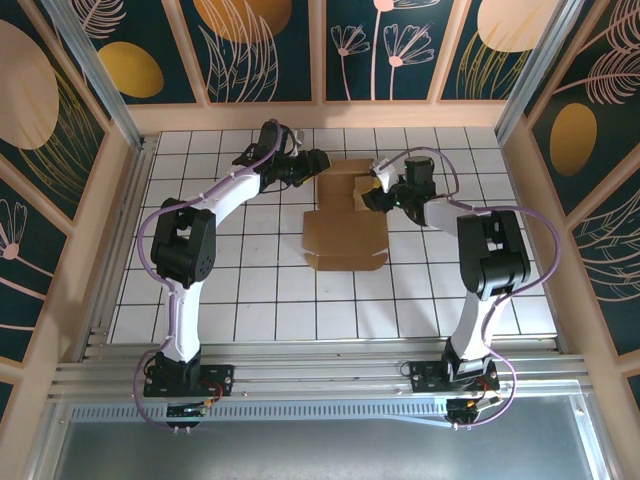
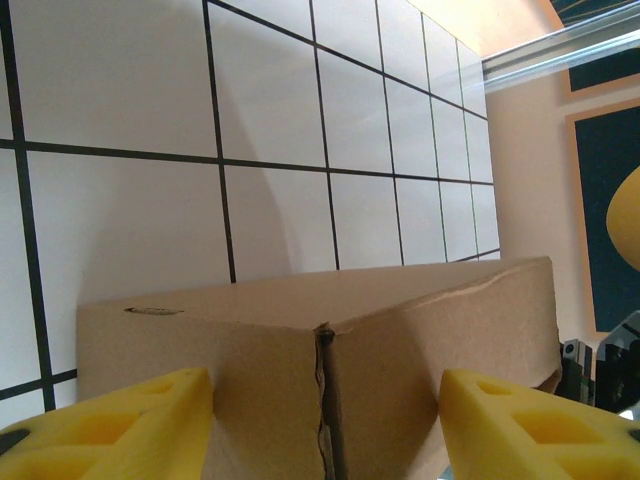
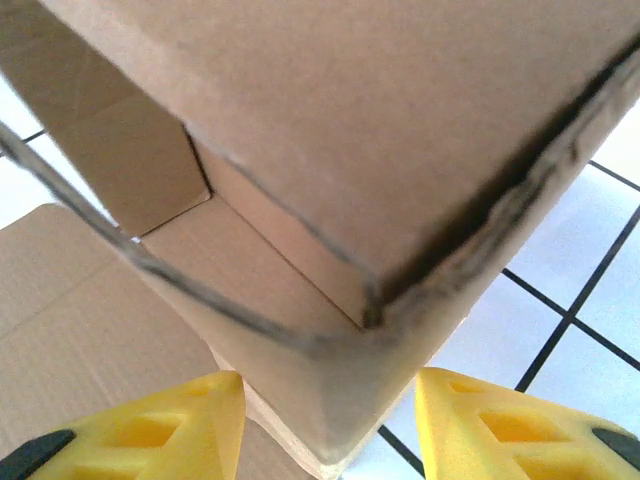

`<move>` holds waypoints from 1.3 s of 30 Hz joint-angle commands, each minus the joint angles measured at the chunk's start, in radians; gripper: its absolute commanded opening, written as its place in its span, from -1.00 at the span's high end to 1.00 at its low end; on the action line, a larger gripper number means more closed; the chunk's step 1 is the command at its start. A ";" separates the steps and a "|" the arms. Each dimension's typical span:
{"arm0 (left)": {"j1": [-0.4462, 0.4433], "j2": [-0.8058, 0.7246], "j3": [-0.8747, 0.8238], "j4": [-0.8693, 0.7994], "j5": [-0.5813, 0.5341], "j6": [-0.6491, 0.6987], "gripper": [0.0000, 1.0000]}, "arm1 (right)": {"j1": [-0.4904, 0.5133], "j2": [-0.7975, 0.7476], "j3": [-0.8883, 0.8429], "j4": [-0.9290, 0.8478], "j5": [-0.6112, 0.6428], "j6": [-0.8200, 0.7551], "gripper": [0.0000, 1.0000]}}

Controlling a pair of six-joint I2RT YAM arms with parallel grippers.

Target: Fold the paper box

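The paper box (image 1: 345,240) is brown cardboard in the middle of the tiled table, its near half lying flat and its far half raised into walls. My left gripper (image 1: 320,165) reaches the raised part from the left. In the left wrist view a folded corner of the paper box (image 2: 400,320) spans the space between the yellow fingers (image 2: 130,425), and the left gripper (image 2: 327,420) is part open. My right gripper (image 1: 372,192) comes in from the right. Its jaws (image 3: 328,425) straddle a corner of the paper box (image 3: 400,120), with a sliver of tile showing beside the right finger (image 3: 500,425).
The white tiled table (image 1: 200,290) is fenced by a wooden frame, with a metal rail (image 1: 100,110) at the left and painted panels behind. Both arm bases sit at the near edge (image 1: 320,375).
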 commanded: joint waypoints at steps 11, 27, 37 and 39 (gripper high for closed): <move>-0.004 -0.011 -0.011 0.003 0.043 -0.024 -0.22 | 0.056 0.128 0.167 -0.001 0.164 0.170 0.30; -0.004 -0.012 -0.029 0.022 0.053 -0.034 -0.22 | 0.088 0.215 0.289 -0.126 0.332 0.269 1.00; -0.004 -0.007 -0.027 0.026 0.052 -0.039 -0.26 | 0.114 0.251 0.323 -0.130 0.370 0.278 0.91; -0.004 -0.008 -0.021 0.025 0.046 -0.036 -0.32 | 0.116 0.244 0.309 -0.110 0.367 0.290 0.76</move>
